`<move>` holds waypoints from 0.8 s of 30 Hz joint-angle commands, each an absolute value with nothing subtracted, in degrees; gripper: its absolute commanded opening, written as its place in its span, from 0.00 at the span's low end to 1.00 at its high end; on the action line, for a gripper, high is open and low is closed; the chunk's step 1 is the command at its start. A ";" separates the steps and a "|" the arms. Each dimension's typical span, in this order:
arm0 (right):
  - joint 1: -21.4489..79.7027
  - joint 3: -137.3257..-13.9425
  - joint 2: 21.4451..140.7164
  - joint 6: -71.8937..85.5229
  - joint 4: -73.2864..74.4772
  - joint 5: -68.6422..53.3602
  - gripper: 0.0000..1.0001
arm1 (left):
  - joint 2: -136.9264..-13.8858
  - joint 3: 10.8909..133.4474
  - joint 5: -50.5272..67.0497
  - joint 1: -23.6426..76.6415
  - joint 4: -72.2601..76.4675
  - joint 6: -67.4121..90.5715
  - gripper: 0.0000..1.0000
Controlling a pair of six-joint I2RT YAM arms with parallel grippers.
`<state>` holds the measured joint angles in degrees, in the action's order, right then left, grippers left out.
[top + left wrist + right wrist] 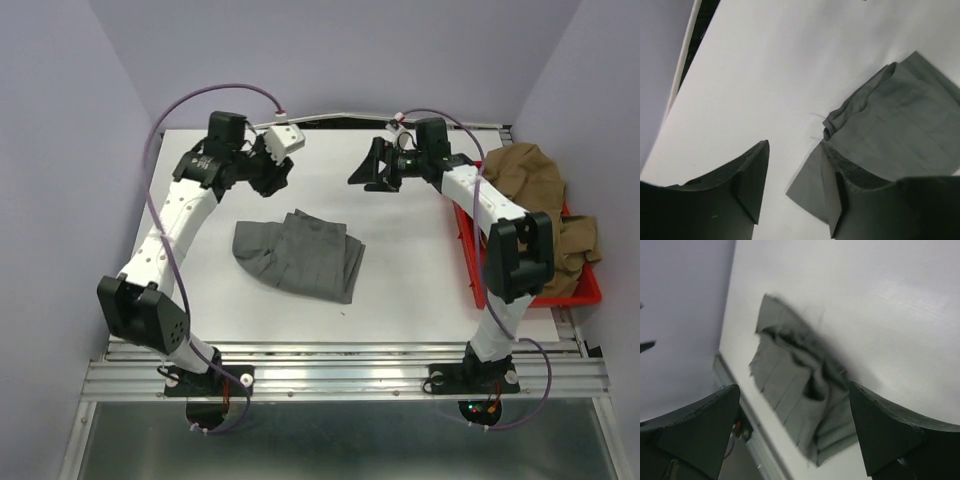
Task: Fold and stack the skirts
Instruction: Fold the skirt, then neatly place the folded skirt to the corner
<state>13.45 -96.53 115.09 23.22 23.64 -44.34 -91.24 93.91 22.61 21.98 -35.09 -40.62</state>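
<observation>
A grey skirt (298,253) lies loosely folded and rumpled in the middle of the white table (400,280). It shows in the left wrist view (900,130) and, blurred, in the right wrist view (800,390). Brown skirts (535,190) are heaped in a red bin (590,290) at the right. My left gripper (272,170) is open and empty, raised above the table behind the grey skirt. My right gripper (372,170) is open and empty, raised at the back centre, apart from the skirt.
Purple walls close in the left, the back and the right. The red bin stands against the right table edge beside the right arm. A metal rail (340,375) runs along the near edge.
</observation>
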 commanded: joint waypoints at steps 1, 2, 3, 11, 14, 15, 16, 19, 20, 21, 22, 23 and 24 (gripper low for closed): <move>18.36 -80.82 103.20 39.08 1.29 -56.94 0.91 | -86.40 85.28 45.46 15.58 -36.76 -24.39 0.51; 19.85 -78.94 101.97 40.24 -1.12 -57.39 0.86 | -86.14 80.03 48.57 14.43 -35.43 -21.91 0.50; 23.08 -77.53 100.47 41.56 -2.80 -58.00 0.78 | -86.48 77.89 51.47 13.63 -34.46 -20.32 0.48; 30.06 -70.23 107.65 46.15 -10.90 -58.62 0.62 | -96.22 67.68 62.66 12.74 -20.40 -7.32 0.44; 29.36 -69.53 112.49 42.90 -10.72 -58.36 0.55 | -101.94 65.57 63.28 12.39 -12.59 -0.98 0.44; 29.36 -69.35 113.54 41.59 -10.64 -57.58 0.54 | -103.69 65.22 63.11 11.52 -10.57 -0.18 0.44; 28.83 -69.17 115.73 39.14 -9.76 -57.05 0.53 | -105.80 65.04 62.50 10.90 -7.33 2.00 0.43; 26.81 -70.91 119.61 34.56 -6.87 -55.55 0.51 | -114.59 65.21 61.27 7.04 -2.48 5.96 0.41; 26.28 -71.80 122.23 33.58 -5.81 -54.85 0.50 | -118.52 65.74 61.00 6.07 -1.50 7.02 0.40; 26.28 -72.76 123.65 32.27 -5.19 -54.15 0.49 | -120.04 66.26 60.82 5.02 -0.80 7.81 0.39; 25.67 -74.08 125.05 29.91 -2.31 -53.44 0.48 | -121.36 66.97 60.04 3.36 -0.44 8.17 0.38; 25.66 -76.96 126.20 29.36 -1.07 -52.65 0.48 | -123.03 68.28 59.59 2.64 -0.44 8.09 0.38; 25.66 -78.12 128.30 28.75 -0.79 -52.30 0.47 | -123.39 69.07 59.24 2.11 -0.44 7.91 0.38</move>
